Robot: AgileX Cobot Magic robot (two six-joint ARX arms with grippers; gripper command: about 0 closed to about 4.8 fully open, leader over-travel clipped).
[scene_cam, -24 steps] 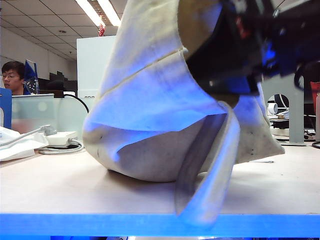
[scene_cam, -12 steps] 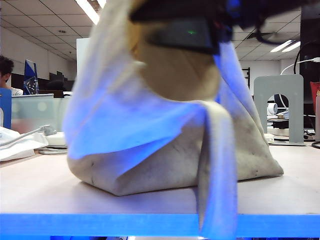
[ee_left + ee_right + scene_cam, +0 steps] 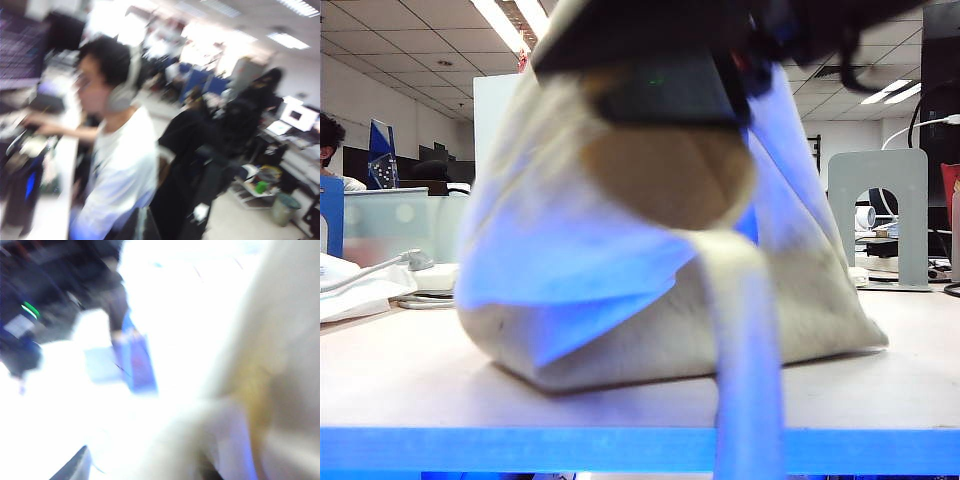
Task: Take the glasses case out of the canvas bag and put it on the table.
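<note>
While the canvas bag [image 3: 650, 300] is slumping near the table's [image 3: 420, 390] front edge, the left gripper is pressed together; the right gripper's spread I cannot tell, and tugging risks dragging its strap overboard.

The exterior view sits low, about level with the wide pale beige table [image 3: 430, 375], just off its bright blue front edge, and faces across the top into an office. The large floppy beige canvas bag [image 3: 620, 320] stands very near the lens and fills most of the picture.

The left wrist view is blurred and points level out into the office, at a seated person in a white shirt [image 3: 120, 150] beside a desk.

The right wrist view, blurred and washed out, looks from close range at the beige canvas bag [image 3: 280, 365], which it shares with the exterior view.
</note>
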